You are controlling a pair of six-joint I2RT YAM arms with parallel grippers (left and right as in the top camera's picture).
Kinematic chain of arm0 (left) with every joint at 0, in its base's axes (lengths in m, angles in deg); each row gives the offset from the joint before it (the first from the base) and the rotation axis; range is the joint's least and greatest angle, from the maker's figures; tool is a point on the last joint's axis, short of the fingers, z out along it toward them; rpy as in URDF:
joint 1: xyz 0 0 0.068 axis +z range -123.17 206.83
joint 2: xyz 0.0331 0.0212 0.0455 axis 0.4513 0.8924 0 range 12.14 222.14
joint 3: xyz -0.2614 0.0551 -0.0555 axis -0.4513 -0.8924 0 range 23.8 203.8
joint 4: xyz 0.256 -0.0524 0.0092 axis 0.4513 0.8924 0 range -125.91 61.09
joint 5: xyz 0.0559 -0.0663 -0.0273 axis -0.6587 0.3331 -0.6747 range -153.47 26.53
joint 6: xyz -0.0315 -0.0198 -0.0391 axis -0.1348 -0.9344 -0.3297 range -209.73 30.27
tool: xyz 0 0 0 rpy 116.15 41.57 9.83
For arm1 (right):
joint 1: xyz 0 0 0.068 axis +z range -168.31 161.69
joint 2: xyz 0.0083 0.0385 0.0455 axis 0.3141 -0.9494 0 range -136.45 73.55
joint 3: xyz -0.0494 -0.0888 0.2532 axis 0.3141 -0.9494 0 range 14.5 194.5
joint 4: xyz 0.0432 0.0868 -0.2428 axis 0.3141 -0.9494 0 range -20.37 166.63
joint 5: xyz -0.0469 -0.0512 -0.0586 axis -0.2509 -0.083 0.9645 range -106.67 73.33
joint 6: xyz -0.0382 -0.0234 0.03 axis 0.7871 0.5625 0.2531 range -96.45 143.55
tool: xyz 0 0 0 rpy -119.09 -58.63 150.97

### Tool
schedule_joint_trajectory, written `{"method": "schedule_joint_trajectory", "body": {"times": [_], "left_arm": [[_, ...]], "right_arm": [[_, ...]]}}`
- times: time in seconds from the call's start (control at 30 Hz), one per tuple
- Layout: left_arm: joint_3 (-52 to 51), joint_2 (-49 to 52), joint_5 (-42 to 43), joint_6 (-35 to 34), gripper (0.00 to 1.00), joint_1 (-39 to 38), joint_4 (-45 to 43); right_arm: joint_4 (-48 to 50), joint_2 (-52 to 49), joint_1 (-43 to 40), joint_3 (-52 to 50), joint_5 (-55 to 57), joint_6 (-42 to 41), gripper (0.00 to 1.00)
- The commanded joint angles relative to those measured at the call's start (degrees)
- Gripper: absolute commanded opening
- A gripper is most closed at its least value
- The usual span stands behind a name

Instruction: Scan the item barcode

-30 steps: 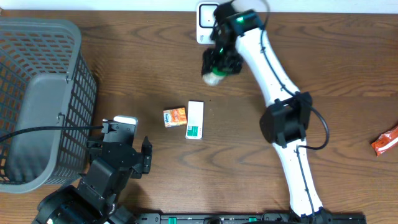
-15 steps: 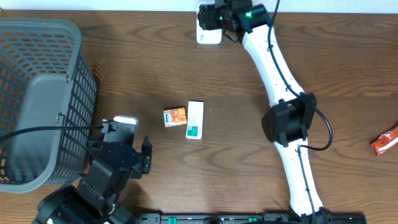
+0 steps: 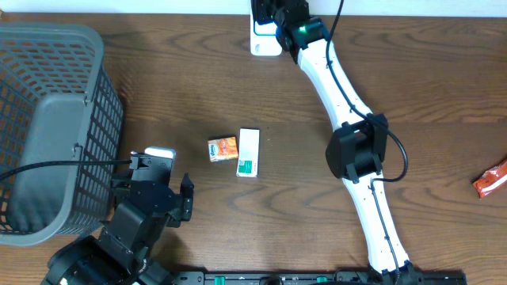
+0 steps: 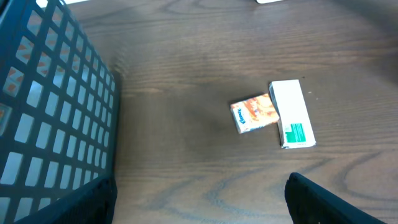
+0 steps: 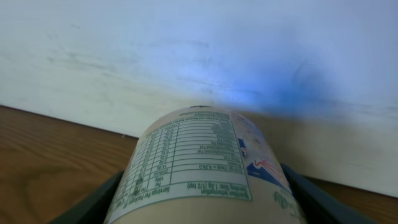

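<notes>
a dark wooden table [image 3: 158, 87] runs up to a pale wall [image 5: 186, 50], and a white scanner [image 3: 265, 46] sits at that far edge. the right gripper [image 5: 200, 202] is up over the scanner, its arm covering the scanner's top from overhead. its fingers are clamped on either side of a pale round container [image 5: 193, 155], nutrition label upward, nose toward the wall. from overhead the container is hidden under the gripper. far left of the scanner stands a grey basket [image 3: 55, 30]. on the near side of the scanner, well apart from it, an orange tissue pack [image 3: 223, 148] lies touching a white box [image 3: 249, 152] with green print. far right of the scanner, at the table's edge, is a red packet [image 3: 491, 179]. the left gripper [image 4: 199, 205] hangs near the basket, fingers spread wide and holding nothing. a second ago the container was just short of the scanner; now it is over it. the left arm, pack and box have not shifted.
</notes>
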Motion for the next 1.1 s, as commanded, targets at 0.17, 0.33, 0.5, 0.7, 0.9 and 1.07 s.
{"method": "schedule_joint_trajectory", "body": {"times": [0.17,0.33,0.5,0.7,0.9,1.07], "left_arm": [[-0.2,0.0,-0.8,-0.3,0.85,-0.2,0.2],[-0.2,0.0,-0.8,-0.3,0.85,-0.2,0.2],[-0.2,0.0,-0.8,-0.3,0.85,-0.2,0.2],[-0.2,0.0,-0.8,-0.3,0.85,-0.2,0.2],[-0.2,0.0,-0.8,-0.3,0.85,-0.2,0.2],[-0.2,0.0,-0.8,-0.3,0.85,-0.2,0.2]], "right_arm": [[3.3,-3.1,-0.2,0.2,4.6,0.8,0.57],[5.4,-3.5,-0.2,0.2,4.8,0.8,0.60],[6.1,-5.0,-0.2,0.2,5.9,0.8,0.60],[5.4,-5.5,0.0,0.2,5.9,0.1,0.61],[4.8,-5.3,0.2,0.3,5.9,-1.6,0.64],[-2.4,-0.1,0.0,0.4,5.9,-1.8,0.64]]}}
